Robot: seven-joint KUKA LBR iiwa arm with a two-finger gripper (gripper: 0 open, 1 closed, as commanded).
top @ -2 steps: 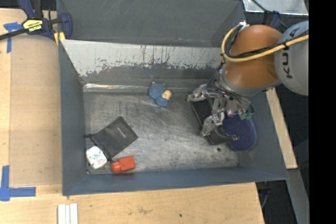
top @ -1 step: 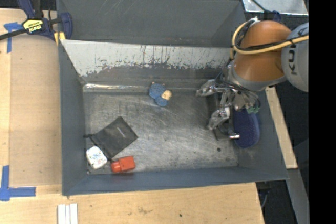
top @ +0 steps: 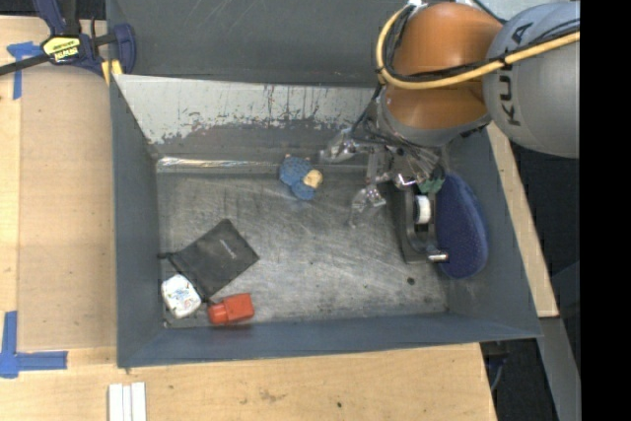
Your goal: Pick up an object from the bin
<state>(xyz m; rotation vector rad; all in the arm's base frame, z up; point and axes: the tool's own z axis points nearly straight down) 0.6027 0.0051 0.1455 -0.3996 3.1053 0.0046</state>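
While the tool (top: 356, 175) hung low over the far right part of the bin (top: 138, 212), its two metal fingers (top: 341, 152) stood apart with nothing between them, and the nearest thing, a small blue lump (top: 296, 178) with a cream bit on it, lay just to its left, clear of the tool. To the tool's right a black bar (top: 409, 234) and a dark blue oval pad (top: 461, 224) lay side by side along the right wall. Well apart, in the near left corner, lay a flat black square (top: 219, 251), a white round thing (top: 180, 296) and a red block (top: 232, 310).
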